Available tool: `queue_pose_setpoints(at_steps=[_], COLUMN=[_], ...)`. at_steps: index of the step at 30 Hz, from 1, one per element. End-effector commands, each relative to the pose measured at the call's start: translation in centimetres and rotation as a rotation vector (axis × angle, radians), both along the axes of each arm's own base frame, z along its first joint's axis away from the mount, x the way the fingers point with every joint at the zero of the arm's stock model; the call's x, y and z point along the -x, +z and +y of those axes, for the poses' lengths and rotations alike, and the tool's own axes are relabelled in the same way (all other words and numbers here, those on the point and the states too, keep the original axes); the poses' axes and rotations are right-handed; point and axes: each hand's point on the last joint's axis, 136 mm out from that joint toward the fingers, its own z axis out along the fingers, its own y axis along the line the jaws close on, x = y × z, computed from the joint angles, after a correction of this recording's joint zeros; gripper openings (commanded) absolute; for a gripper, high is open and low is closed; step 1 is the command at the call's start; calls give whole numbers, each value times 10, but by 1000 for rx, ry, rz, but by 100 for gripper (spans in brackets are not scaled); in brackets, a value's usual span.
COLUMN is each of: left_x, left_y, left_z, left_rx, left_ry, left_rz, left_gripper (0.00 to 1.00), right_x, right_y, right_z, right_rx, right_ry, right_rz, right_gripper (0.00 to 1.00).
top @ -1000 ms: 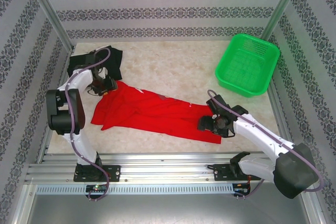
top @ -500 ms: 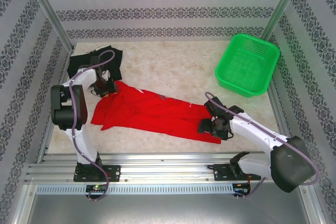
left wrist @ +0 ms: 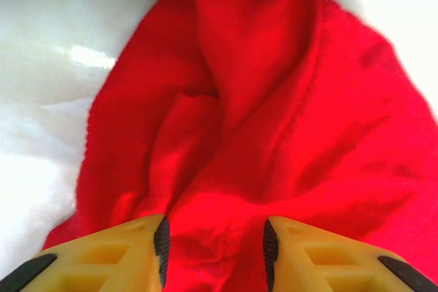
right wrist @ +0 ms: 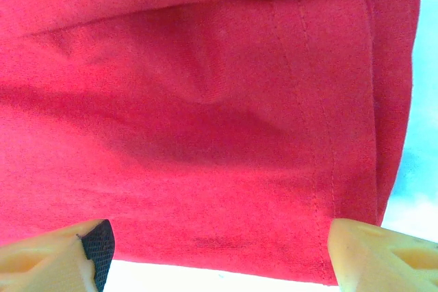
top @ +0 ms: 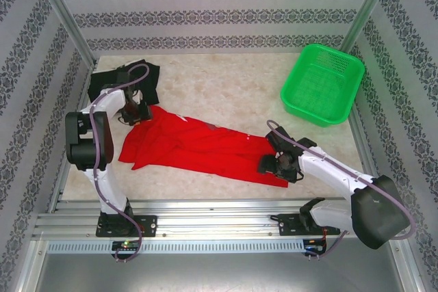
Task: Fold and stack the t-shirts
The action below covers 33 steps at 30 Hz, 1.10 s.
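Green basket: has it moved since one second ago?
No. The green basket keeps its place beside the right rear post.

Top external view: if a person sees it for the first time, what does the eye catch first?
The bright red t-shirt lies spread and wrinkled across the middle of the table, with the left pincer open at its far-left corner and the right pincer open at its near-right edge. Next comes the green basket at the far right corner, and the black t-shirt lies folded at the far left.
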Motion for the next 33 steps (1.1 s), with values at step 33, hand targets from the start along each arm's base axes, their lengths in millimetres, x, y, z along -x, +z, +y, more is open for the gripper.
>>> queue_pose_setpoints(at_steps=[33], left_x=[-56], left_y=[14], left_z=[1], left_rx=[-69], left_ry=[-91], left_rz=[-23], left_gripper=[16], right_x=[3], right_y=[-16], right_z=[-47], right_rx=[338], right_ry=[-64], right_rz=[128], right_gripper=[65])
